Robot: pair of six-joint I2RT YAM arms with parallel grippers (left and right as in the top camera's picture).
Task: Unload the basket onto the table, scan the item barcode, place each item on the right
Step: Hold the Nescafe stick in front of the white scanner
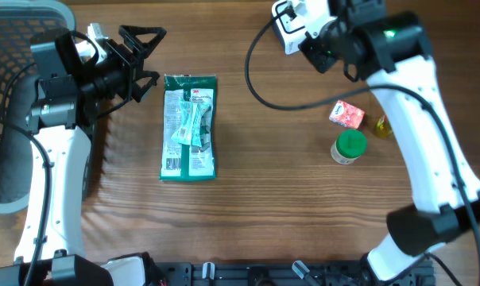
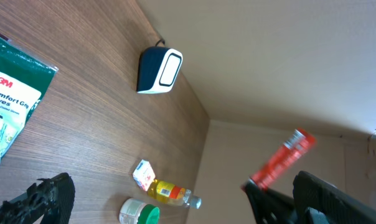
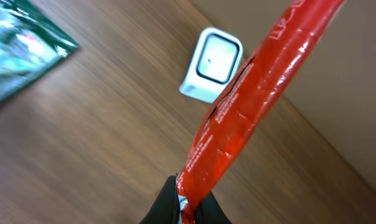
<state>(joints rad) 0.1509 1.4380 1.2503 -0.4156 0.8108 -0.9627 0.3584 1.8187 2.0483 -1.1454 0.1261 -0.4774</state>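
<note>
The right gripper (image 3: 185,208) pinches the tail of a long red sachet (image 3: 250,106), held up in the air with the barcode scanner (image 3: 211,64) just beyond. The pick-up looks done, but showing the code is still to do. Farther off, the left gripper (image 1: 154,56) hangs spread and empty beside the gloves pack (image 1: 189,127).

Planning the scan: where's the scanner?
In the right wrist view, the scanner sits near the table's far edge, just beyond the red packet the right gripper holds.

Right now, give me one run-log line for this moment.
right end effector: shut on red packet | red packet: aloft, near scanner | left end effector: open, empty, beside glove pack
</note>
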